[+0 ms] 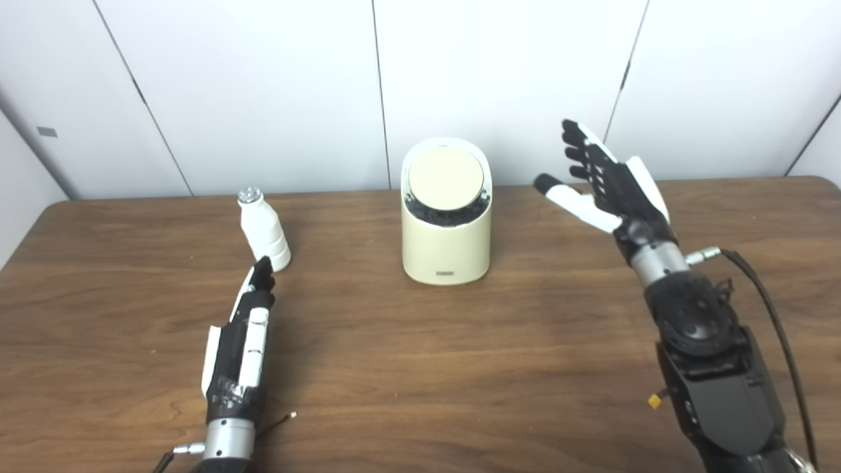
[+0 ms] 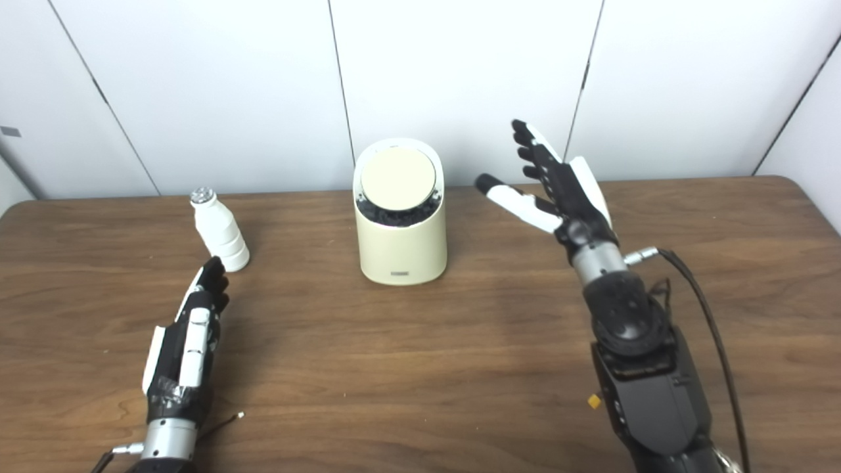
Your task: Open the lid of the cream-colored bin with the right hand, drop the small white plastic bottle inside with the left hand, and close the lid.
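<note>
I see the white ribbed bottle (image 1: 264, 228) upright beside the closed cream bin (image 1: 447, 210); my right hand (image 1: 608, 184) spread, left hand (image 1: 242, 338) flat, holding nothing.

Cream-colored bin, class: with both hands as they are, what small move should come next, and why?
Probably the right hand should move leftward toward the lid of the cream-colored bin. The lid looks closed, and that hand is open, raised beside the bin and apart from it. The left hand lies open just short of the upright white bottle, which cannot go in until the lid opens.
</note>
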You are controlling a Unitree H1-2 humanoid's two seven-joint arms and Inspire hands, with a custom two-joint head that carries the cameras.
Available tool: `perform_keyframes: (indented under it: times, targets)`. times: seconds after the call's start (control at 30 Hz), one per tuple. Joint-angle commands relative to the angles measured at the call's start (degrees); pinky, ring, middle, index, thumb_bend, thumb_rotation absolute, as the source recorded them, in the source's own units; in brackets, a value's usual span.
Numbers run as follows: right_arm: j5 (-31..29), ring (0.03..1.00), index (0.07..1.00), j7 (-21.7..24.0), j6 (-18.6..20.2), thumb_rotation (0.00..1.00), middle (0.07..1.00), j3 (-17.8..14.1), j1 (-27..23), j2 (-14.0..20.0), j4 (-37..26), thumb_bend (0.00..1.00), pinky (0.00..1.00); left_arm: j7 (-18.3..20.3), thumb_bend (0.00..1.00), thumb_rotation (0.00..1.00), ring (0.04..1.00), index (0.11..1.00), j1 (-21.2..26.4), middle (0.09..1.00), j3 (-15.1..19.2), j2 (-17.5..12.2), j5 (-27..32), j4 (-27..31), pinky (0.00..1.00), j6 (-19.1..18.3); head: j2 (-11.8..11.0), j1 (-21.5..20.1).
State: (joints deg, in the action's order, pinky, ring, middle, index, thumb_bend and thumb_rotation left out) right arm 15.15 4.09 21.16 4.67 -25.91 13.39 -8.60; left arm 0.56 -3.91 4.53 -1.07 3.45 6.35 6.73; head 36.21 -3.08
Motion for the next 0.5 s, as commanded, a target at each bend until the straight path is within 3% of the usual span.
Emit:
perform_keyframes:
  times: [0.0,0.23,0.33,0.47]
  targets:
    - [1.6,0.922,0.926,0.3,-0.4,0.54,0.933,0.9,-4.9,0.3,0.7,0.80,0.87,0.3,0.47,0.87,0.991,0.970,-2.1,0.983,-0.9,1.2,0.9,-1.8,1.00,0.7,0.1,-0.1]
    - [3.2,0.930,0.931,1.2,-1.4,0.52,0.928,3.5,-10.5,0.0,7.0,0.83,0.86,0.8,0.50,0.83,0.980,0.966,-2.0,0.974,-1.0,1.4,2.2,-2.6,1.00,1.4,-0.1,-0.1]
    - [4.3,0.914,0.930,0.9,-1.4,0.52,0.925,4.5,-12.6,-0.4,9.7,0.84,0.81,0.7,0.49,0.83,0.980,0.966,-2.0,0.975,-1.1,1.6,2.3,-2.3,1.00,1.2,-0.1,-0.2]
    - [5.5,0.908,0.933,0.3,-3.4,0.52,0.926,5.7,-15.2,-0.8,14.3,0.86,0.80,0.5,0.50,0.84,0.983,0.968,-2.0,0.977,-1.2,1.6,2.1,-2.5,1.00,1.1,-0.2,-0.1]
